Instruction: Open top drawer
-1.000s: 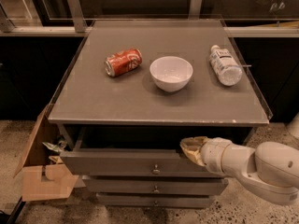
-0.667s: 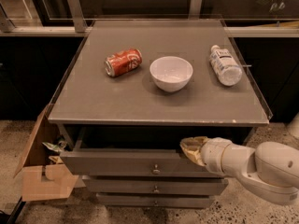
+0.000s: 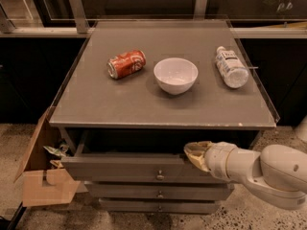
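1. Nothing has visibly moved since a second ago: the tool (image 3: pixel 194 151) and the top drawer (image 3: pixel 120 169) sit where they were.
2. The top drawer is under the table (image 3: pixel 120 107), pulled partly out, with a dark gap showing behind its front. Its knob (image 3: pixel 159 175) is at the centre of the front.
3. The tool is at the upper edge of the drawer front, right of the knob, on an arm (image 3: pixel 261 169) reaching in from the right. It is shut; whether it is gripping the edge cannot be told.
4. Two lower drawers (image 3: pixel 144 191) below are pushed in.
5. On the table, a red can (image 3: pixel 126 63) lies on its side at the left, a white bowl (image 3: pixel 175 74) stands upright in the middle, and a clear bottle (image 3: pixel 230 67) lies at the right; all are well apart.
6. A cardboard box (image 3: pixel 45 188) sits on the floor just left of the drawers.
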`<state>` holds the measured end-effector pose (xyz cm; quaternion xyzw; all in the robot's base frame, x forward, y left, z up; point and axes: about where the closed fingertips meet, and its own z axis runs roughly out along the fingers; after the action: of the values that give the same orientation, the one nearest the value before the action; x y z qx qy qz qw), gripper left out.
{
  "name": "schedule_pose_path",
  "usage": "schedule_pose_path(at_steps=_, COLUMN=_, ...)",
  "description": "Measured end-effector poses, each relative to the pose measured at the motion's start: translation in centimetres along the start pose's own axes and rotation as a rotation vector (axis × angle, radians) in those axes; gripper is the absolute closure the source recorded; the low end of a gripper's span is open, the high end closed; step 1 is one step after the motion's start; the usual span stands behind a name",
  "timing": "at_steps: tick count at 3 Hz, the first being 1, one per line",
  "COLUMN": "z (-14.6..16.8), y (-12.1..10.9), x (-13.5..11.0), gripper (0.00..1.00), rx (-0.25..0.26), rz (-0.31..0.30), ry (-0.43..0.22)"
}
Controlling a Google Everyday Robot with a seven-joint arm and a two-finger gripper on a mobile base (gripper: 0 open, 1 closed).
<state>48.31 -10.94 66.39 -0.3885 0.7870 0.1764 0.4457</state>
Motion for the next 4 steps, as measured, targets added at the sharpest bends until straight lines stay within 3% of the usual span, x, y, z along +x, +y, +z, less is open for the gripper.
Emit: schedule_pose_path(at_steps=4, z=-1.3, y=2.3, x=0.6, gripper=1.00, rx=-0.054, rz=0.038, ry=-0.002)
